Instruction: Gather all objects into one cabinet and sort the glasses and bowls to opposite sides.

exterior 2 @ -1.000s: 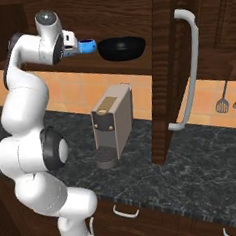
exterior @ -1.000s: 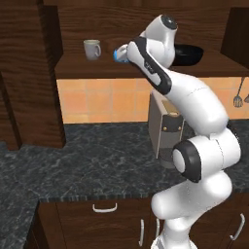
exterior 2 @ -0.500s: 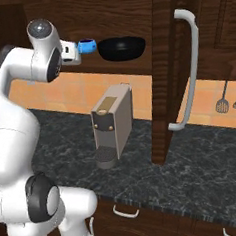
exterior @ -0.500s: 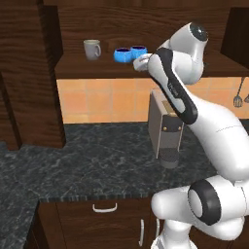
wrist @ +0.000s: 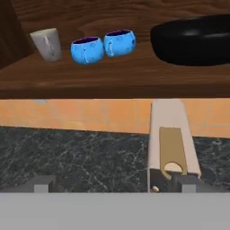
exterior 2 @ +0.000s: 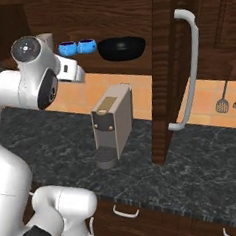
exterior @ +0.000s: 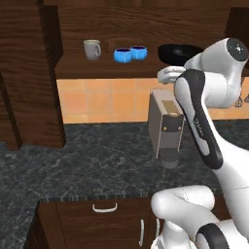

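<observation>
A: What's the room like?

B: A dark wood kitchen. The surface (exterior: pixel 97 160) is black marbled stone, with an orange tiled wall (exterior: pixel 107 99) behind it and brown drawers with pale handles below. A beige coffee machine (exterior: pixel 165 127) stands on the surface, and two spatulas (exterior 2: pixel 229 101) hang on the tiles at the far right. A tall cabinet door with a long pale handle (exterior 2: pixel 189 69) stands open beside the machine.

A: And the things to sort?

B: They sit in the cabinet (exterior: pixel 116 68) above the tiles, all in a row. From the left base view: a grey mug (exterior: pixel 92 49) at the left, then two blue bowls (exterior: pixel 130 53) touching each other, then a wide black bowl (exterior: pixel 179 52) at the right. I can't pick out any tumblers.

A: Where's the claw?

B: The claw (wrist: pixel 112 184) is drawn back from the shelf and lower than it, over the coffee machine. In the hand view its two tips sit far apart at the bottom edge, spread wide with nothing between them. The blue bowls are well apart from it, up and to the left in that view; the black bowl is up and to the right.

A: Touching anything?

B: No, it hangs free.
</observation>
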